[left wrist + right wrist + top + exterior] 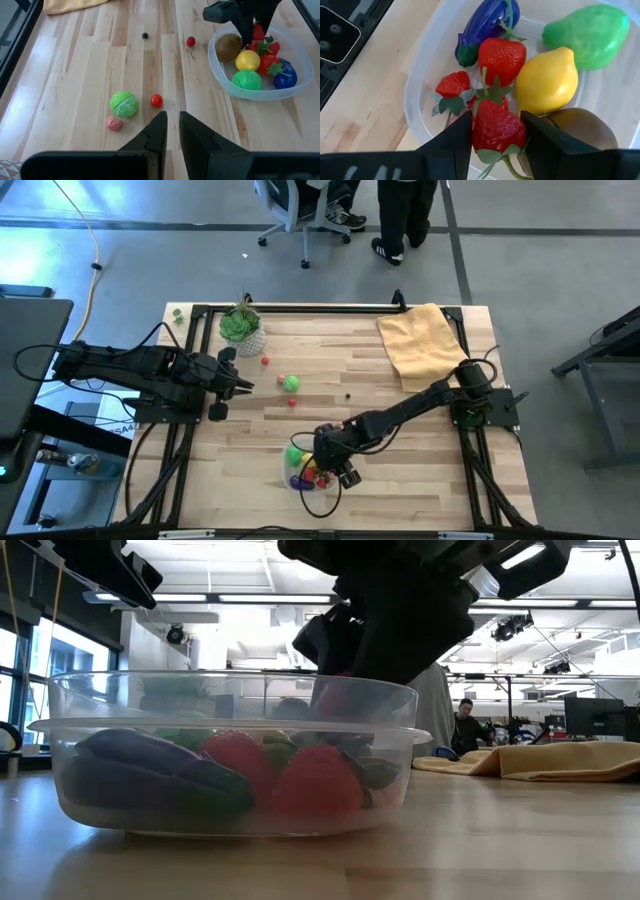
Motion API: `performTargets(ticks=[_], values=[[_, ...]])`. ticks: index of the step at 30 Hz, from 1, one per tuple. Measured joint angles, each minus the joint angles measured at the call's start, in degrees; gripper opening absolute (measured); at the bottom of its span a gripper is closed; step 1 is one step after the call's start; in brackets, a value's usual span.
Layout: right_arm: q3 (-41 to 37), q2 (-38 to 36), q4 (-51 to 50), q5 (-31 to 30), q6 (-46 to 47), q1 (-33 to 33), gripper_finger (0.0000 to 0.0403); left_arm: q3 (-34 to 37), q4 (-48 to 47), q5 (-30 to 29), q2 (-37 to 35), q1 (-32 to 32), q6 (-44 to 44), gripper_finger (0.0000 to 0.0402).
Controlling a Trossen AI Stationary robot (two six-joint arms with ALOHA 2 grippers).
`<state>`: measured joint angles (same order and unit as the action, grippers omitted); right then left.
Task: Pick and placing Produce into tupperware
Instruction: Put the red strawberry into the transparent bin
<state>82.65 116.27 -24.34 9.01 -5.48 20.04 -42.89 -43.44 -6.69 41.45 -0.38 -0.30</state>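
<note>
The tupperware point(300, 483) is a clear tub near the table's front edge. In it lie an eggplant point(487, 27), a lemon point(547, 80), a green piece point(587, 35), a kiwi point(580, 132) and three strawberries point(502, 57). My right gripper point(496, 120) reaches down into the tub, shut on another strawberry point(497, 131). Loose produce lies on the table's middle: a green leafy ball point(123, 104), red berries point(156, 100) and a pink piece point(114, 124). My left gripper point(172, 125) waits shut at the table's left, above the wood. My right gripper pinches the strawberry's two sides point(479, 131) between its two fingers. The fingers slant down from the table's right side. The strawberry's green cap and stem point(506, 161) point back toward the wrist. It hangs inside the tub's rim over the other fruit; whether it rests on them I cannot tell.
A green plant in a white pot point(242, 328) stands at the far left of the table. A yellow cloth point(425, 340) lies at the far right. A small dark bit point(145, 35) sits mid-table. People and an office chair are beyond the far edge.
</note>
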Motion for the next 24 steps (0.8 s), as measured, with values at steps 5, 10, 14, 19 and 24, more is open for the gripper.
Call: performTargets(ticks=[5,10,14,19,24], values=[[0.0,0.0,0.0,0.0,-0.7,-0.1,0.0139,0.0,0.0,0.0,0.0,0.0,0.0,0.004],[0.0,0.0,0.3,0.3,-0.7,-0.2,0.0168,0.0,0.0,0.0,0.0,0.0,0.0,0.004],[-0.1,0.0,0.3,0.1,-0.8,-0.2,0.0199,0.0,0.0,0.0,0.0,0.0,0.0,0.004],[-0.1,0.0,0.8,0.0,-1.0,-0.2,0.0219,0.0,0.0,0.0,0.0,0.0,0.0,0.004],[3.5,-0.4,-4.1,0.0,-1.1,-1.0,0.0221,0.0,0.0,0.0,0.0,0.0,0.0,0.004]])
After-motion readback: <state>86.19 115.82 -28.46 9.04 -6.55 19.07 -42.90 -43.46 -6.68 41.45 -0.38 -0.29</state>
